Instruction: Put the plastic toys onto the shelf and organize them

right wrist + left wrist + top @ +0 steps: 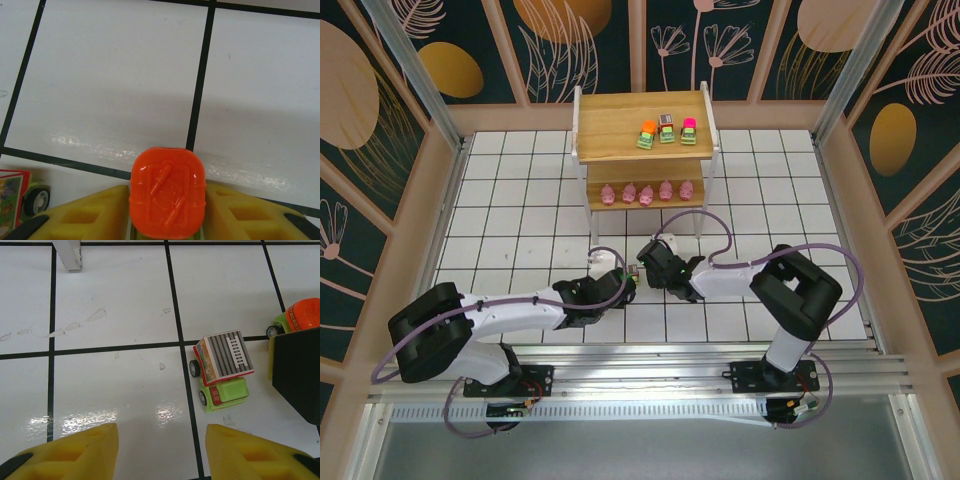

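My right gripper is closing on a green toy vehicle with an orange top, its yellow fingers at both sides, low over the tiled floor. In the left wrist view that same orange-topped vehicle sits at the right edge. A second green vehicle with a grey striped top stands on the tile just ahead and right of my left gripper, which is open and holds nothing. The shelf carries three vehicles on its top board and several pink pigs on the lower one.
Both grippers meet close together in front of the shelf. A white shelf leg stands ahead and to the left. A raised wooden rim borders the tiled floor.
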### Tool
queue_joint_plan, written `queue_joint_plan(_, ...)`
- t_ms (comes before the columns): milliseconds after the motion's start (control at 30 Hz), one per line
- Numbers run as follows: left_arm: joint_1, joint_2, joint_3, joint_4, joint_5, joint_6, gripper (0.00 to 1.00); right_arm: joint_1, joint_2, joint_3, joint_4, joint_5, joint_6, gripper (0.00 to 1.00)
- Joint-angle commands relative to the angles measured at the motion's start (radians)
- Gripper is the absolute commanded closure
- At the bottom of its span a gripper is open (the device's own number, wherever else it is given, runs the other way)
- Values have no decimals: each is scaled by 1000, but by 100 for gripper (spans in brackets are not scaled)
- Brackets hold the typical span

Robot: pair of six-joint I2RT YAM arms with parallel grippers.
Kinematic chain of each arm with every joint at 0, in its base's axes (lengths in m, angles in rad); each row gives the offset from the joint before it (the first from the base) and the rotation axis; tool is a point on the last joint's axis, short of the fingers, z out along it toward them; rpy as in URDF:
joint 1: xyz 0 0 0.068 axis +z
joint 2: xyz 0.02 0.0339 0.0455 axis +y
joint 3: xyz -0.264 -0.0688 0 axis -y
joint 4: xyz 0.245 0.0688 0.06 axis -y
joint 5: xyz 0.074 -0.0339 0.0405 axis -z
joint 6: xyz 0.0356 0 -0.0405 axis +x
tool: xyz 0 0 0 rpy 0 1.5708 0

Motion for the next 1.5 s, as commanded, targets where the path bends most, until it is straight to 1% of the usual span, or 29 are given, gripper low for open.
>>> queue_joint_plan(0,4,-5,-9,14,-12,-16,50,17,24,11,-28,25,20,64)
queue_joint_plan(133,4,-8,-10,15,-13,-16,50,31,36,30,-52,53,22,71)
queue_joint_plan(367,4,-12,-10,14,-17,-10,50,46,18,41,-75,95,42,79)
queue_joint_plan(800,4,-30,-12,6,-28,-2,50,93,-144,104,-166,177,72,91)
queue_joint_plan(1000,5,-30,-13,9,-27,0,50,109,-224,171,-230,208,65,96)
queue_joint_plan(1233,4,-13,-4,12,-26,10,50,135,-271,298,-324,263,31,97)
queue_joint_plan(1467,4,-12,11,9,-29,20,50,168,-275,456,-396,305,-20,98)
